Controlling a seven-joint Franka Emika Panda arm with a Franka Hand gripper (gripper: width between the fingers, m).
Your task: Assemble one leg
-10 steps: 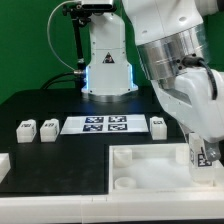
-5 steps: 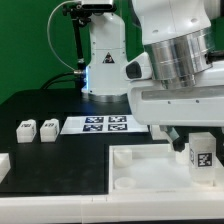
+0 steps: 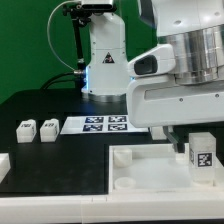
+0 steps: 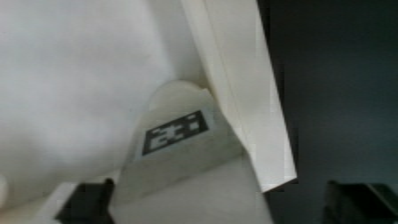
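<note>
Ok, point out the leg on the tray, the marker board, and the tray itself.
leg (image 3: 203,157), exterior view, tagged front face.
marker board (image 3: 97,125), exterior view, middle of the sheet.
tray (image 3: 122,156), exterior view, raised corner rim.

My arm (image 3: 190,95) fills the exterior view's right side, reaching forward from its base (image 3: 105,60), the wrist (image 3: 195,40) turned straight down and the gripper (image 4: 222,203) hanging low. On the wrist view I see both dark fingertips (image 4: 86,203) set wide apart, jaws parted, at least one of them clear of any contact
</note>
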